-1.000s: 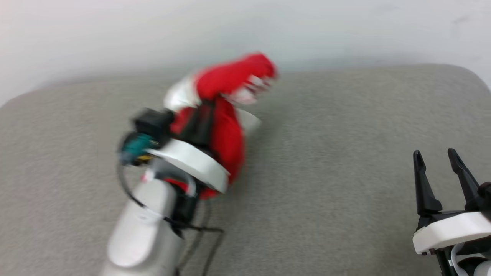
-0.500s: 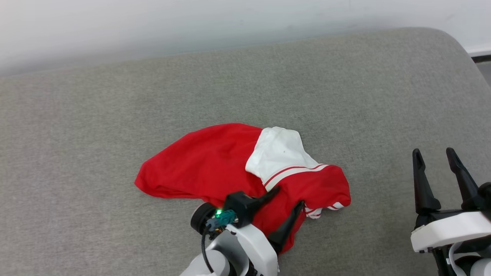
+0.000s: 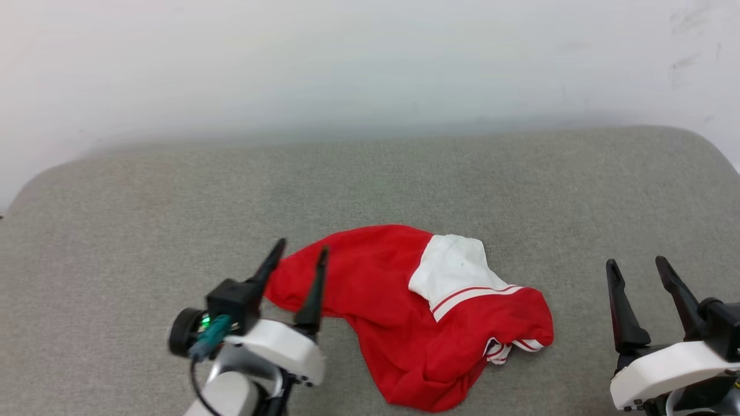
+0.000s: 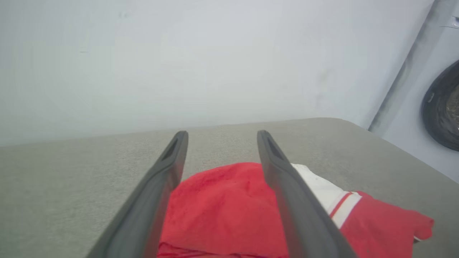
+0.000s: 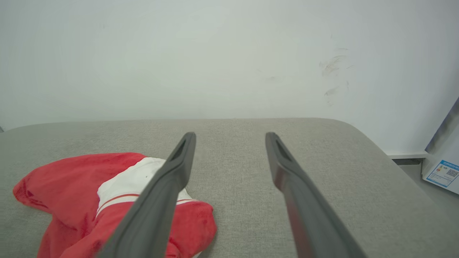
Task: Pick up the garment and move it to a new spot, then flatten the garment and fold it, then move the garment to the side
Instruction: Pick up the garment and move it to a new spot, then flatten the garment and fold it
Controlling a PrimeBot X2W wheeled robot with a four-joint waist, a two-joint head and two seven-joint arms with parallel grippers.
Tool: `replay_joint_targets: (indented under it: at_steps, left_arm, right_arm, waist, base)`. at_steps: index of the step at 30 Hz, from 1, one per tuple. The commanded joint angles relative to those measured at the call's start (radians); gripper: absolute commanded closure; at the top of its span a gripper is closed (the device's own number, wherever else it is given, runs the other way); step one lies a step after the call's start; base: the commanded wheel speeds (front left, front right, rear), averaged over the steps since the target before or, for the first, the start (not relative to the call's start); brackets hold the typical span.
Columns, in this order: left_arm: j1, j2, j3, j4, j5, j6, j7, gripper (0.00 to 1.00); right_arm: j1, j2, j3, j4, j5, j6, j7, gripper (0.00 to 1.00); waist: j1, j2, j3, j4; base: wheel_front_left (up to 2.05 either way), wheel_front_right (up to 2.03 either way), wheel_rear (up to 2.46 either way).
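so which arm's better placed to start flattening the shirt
Left, probably: the left gripper is open right at the garment's edge, while the right gripper, also open, stands apart from it across bare cushion.

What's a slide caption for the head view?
Crumpled red shirt lies on the grey cushion; left claw open by its edge, right claw open and well apart.

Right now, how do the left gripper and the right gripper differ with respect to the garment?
The left gripper sits at the left edge of the garment, its fingers overlapping red cloth in the head view. The right gripper stands off to the garment's right, with bare grey cushion between them. The left gripper's fingers lean right, while the right gripper's lean left. Shared: both are open and neither grips the garment.
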Motion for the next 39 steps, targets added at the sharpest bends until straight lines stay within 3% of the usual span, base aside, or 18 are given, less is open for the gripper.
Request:
replay_joint_targets:
  at_steps: [1, 11, 23, 28, 34, 39]
  left_arm:
    - [0.029, 0.018, 0.029, -0.010, -0.004, 0.023, -0.009, 0.00]
    - [0.176, 0.108, 0.157, -0.093, -0.008, 0.115, -0.024, 0.00]
    - [0.200, 0.120, 0.159, -0.150, -0.018, 0.125, -0.012, 0.00]
    - [0.173, 0.106, 0.144, -0.167, -0.007, 0.123, -0.016, 0.00]
    - [0.133, 0.081, 0.122, -0.170, 0.003, 0.111, -0.020, 0.00]
    - [0.101, 0.056, 0.117, -0.162, 0.008, 0.099, -0.024, 0.00]
  right_arm:
    - [0.017, 0.001, 0.007, -0.010, -0.008, -0.001, 0.007, 0.00]
    - [0.058, 0.001, 0.024, -0.023, 0.002, -0.001, 0.027, 0.00]
    - [-0.009, -0.001, 0.037, 0.027, 0.008, -0.001, 0.074, 0.00]
    - [-0.107, -0.083, 0.126, 0.150, 0.100, -0.001, 0.242, 0.00]
    - [-0.270, -0.204, 0.323, 0.227, 0.251, -0.001, 0.498, 0.00]
    - [-0.393, -0.267, 0.499, 0.260, 0.319, -0.001, 0.635, 0.00]
  waist:
    - [0.0000, 0.0000, -0.024, 0.017]
    - [0.0000, 0.0000, -0.052, 0.022]
    - [0.0000, 0.0000, -0.034, 0.032]
    - [0.0000, 0.0000, -0.008, 0.071]
    - [0.0000, 0.0000, 0.045, 0.123]
    - [0.0000, 0.0000, 0.086, 0.160]
  base:
    - [0.00, 0.00, 0.00]
    - [0.00, 0.00, 0.00]
    - [0.00, 0.00, 0.00]
    - [0.00, 0.00, 0.00]
    - [0.00, 0.00, 0.00]
    - [0.00, 0.00, 0.00]
